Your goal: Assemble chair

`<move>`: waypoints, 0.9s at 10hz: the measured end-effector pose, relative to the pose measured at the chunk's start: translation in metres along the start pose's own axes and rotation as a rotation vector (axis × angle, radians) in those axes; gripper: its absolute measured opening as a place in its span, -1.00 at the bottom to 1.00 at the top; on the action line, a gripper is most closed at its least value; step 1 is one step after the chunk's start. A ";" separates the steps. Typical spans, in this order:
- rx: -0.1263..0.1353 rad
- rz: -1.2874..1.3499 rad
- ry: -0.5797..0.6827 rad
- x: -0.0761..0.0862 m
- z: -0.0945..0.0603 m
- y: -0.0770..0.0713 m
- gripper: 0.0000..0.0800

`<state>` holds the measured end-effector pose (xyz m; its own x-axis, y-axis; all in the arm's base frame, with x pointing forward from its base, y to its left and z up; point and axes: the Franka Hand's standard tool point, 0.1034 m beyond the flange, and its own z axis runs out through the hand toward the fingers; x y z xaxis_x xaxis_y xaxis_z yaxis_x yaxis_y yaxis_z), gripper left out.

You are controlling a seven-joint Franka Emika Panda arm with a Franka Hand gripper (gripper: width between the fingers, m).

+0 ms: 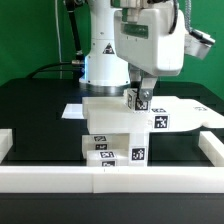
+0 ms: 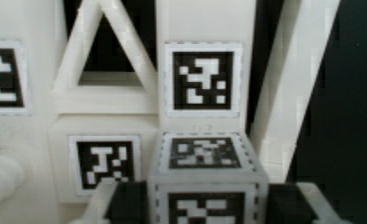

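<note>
The chair's white tagged parts stand in the middle of the table: a blocky stack point(image 1: 108, 128) with tags on its front, and a flat slab point(image 1: 188, 113) on the exterior view's right. My gripper point(image 1: 139, 101) comes straight down onto the stack's top right corner. It is shut on a small white tagged block point(image 1: 133, 98). In the wrist view the block point(image 2: 205, 168) sits between my fingers point(image 2: 112, 203), gripper point(image 2: 208, 206). Just beyond it is a white slatted panel point(image 2: 201, 80) with several tags.
A long white border rail point(image 1: 110, 178) runs along the front, with arms turning back at the left point(image 1: 5, 143) and right point(image 1: 212, 150). The marker board point(image 1: 72, 110) lies flat behind the stack. The robot's base point(image 1: 103, 62) stands at the back.
</note>
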<state>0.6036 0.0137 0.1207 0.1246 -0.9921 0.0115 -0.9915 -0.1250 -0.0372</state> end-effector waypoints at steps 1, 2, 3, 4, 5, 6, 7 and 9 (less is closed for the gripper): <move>0.000 0.042 0.000 0.000 0.000 0.000 -0.28; 0.000 0.060 0.000 0.000 0.000 0.000 -0.28; 0.000 0.056 0.000 0.000 0.000 0.000 -0.28; 0.000 0.056 0.000 0.000 0.000 0.000 0.16; 0.000 0.056 0.000 0.000 0.000 0.000 0.46; -0.005 0.038 -0.006 -0.002 -0.003 0.001 0.46; -0.002 0.026 -0.013 -0.004 -0.006 0.001 0.59; 0.004 0.014 -0.031 -0.006 -0.015 0.007 0.61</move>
<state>0.5954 0.0190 0.1348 0.1118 -0.9935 -0.0198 -0.9930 -0.1109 -0.0409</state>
